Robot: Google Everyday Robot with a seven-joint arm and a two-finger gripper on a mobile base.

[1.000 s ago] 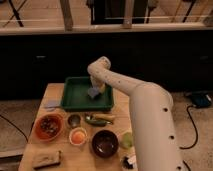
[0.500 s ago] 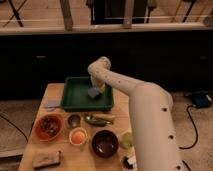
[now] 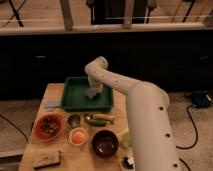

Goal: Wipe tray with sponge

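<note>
The dark-green tray (image 3: 75,95) sits at the back of the wooden table. A small grey-blue sponge (image 3: 91,92) lies inside it, toward its right side. My white arm reaches in from the lower right and bends down over the tray. My gripper (image 3: 93,88) sits right above the sponge, pressed down at it. The arm hides most of the gripper.
In front of the tray are an orange bowl of dark food (image 3: 48,127), a small metal cup (image 3: 74,120), a cup of orange liquid (image 3: 78,136), a dark bowl (image 3: 105,143), a green-yellow item (image 3: 98,119) and a brown block (image 3: 46,159). A bluish cloth patch (image 3: 51,104) lies left.
</note>
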